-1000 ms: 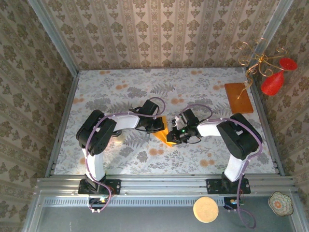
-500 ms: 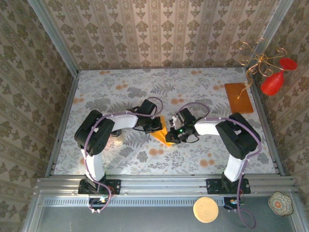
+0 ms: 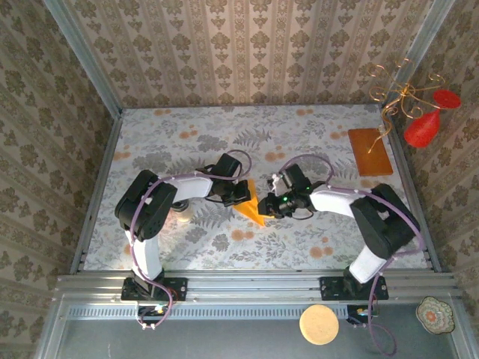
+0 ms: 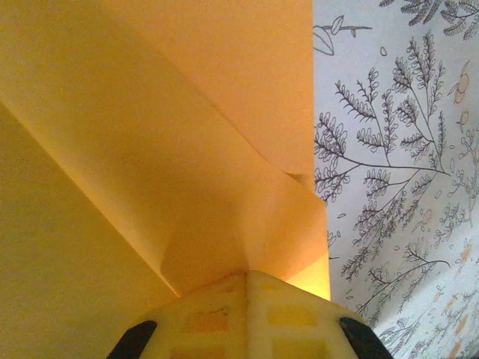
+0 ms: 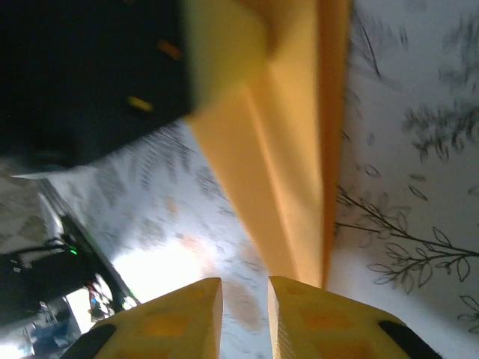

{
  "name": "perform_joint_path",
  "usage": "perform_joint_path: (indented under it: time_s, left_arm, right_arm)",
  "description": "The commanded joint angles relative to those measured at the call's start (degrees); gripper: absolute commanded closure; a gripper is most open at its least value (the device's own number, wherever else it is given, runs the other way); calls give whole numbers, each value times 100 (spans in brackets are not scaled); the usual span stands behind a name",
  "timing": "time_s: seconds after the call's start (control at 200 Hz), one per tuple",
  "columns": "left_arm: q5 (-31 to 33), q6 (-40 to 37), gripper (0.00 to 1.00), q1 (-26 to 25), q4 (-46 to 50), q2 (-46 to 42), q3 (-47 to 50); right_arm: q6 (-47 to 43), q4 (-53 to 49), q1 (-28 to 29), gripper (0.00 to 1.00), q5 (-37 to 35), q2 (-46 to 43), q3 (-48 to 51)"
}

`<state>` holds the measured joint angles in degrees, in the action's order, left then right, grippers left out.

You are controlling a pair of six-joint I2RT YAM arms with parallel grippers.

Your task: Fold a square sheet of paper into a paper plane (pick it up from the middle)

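The orange-yellow sheet of paper [image 3: 253, 209], folded into a narrow pointed shape with layered flaps [image 4: 187, 149], rests mid-table between the two arms. My left gripper [image 3: 242, 194] is shut on its rear end, and the pale fingertips [image 4: 224, 307] pinch the folds together. In the right wrist view the paper [image 5: 288, 172] runs as a long strip toward my right gripper [image 5: 245, 288], ending beside one fingertip [image 5: 314, 314]. That gripper [image 3: 269, 203] is slightly open, with only tablecloth showing in the gap. The left gripper's finger [image 5: 224, 45] holds the strip's far end.
A darker brown-orange board [image 3: 370, 151] lies at the table's right back. Red ornaments on gold wire [image 3: 421, 127] hang over the right wall. A cork disc [image 3: 319, 324] and a small dish [image 3: 435, 313] sit off the table in front. The floral tablecloth [image 3: 187, 142] spreads around.
My right gripper has opened, let go of the paper and risen slightly, its elbow swinging outward. The left gripper stays shut on the paper, whose point now shows more.
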<state>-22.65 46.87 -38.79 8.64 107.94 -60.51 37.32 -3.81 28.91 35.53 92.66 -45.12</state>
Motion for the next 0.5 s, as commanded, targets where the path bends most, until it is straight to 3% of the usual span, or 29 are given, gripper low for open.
perform_joint_path:
  time_s: [0.0, 0.165, 0.495]
  left_arm:
    - [139, -20, 93, 64, 92, 122, 169]
    - [121, -3, 93, 65, 32, 130, 171]
    - [88, 51, 93, 64, -64, 139, 277]
  right_arm:
    - [171, -58, -37, 76, -389, -200, -194]
    - [170, -85, 39, 86, -353, 337, -514]
    - [153, -124, 238, 91, -404, 1036, -888]
